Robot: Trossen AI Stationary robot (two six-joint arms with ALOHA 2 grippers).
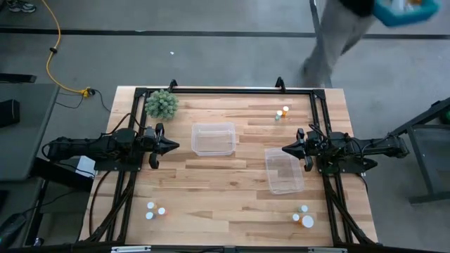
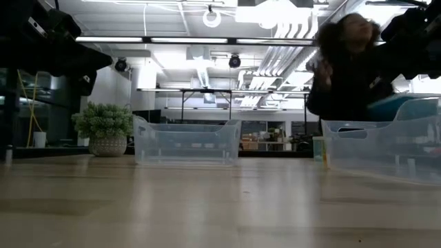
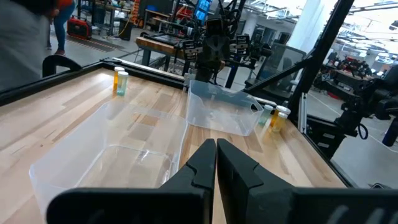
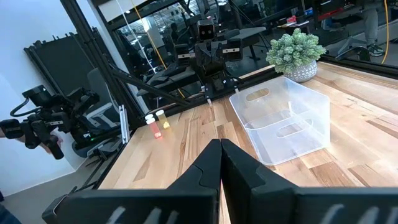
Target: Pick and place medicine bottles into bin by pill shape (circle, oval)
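Small white-capped medicine bottles stand upright on the wooden table in three groups. A pair stands at the far right point(image 1: 283, 113), also in the left wrist view point(image 3: 120, 81). Three stand at the near left point(image 1: 154, 211), also in the right wrist view point(image 4: 157, 123). Three stand at the near right point(image 1: 303, 216), also in the left wrist view point(image 3: 277, 117). My left gripper point(image 1: 174, 146) point(image 3: 216, 144) is shut and empty, held above the table left of the middle bin. My right gripper point(image 1: 285, 150) point(image 4: 220, 144) is shut and empty, just above the right bin's far end.
Two clear plastic bins stand on the table: one at the middle point(image 1: 213, 138) point(image 4: 283, 121), one to its right and nearer point(image 1: 283, 170) point(image 3: 224, 112). A green spiky plant point(image 1: 161, 104) stands at the far left corner. A person point(image 1: 330, 42) walks beyond the table's far edge.
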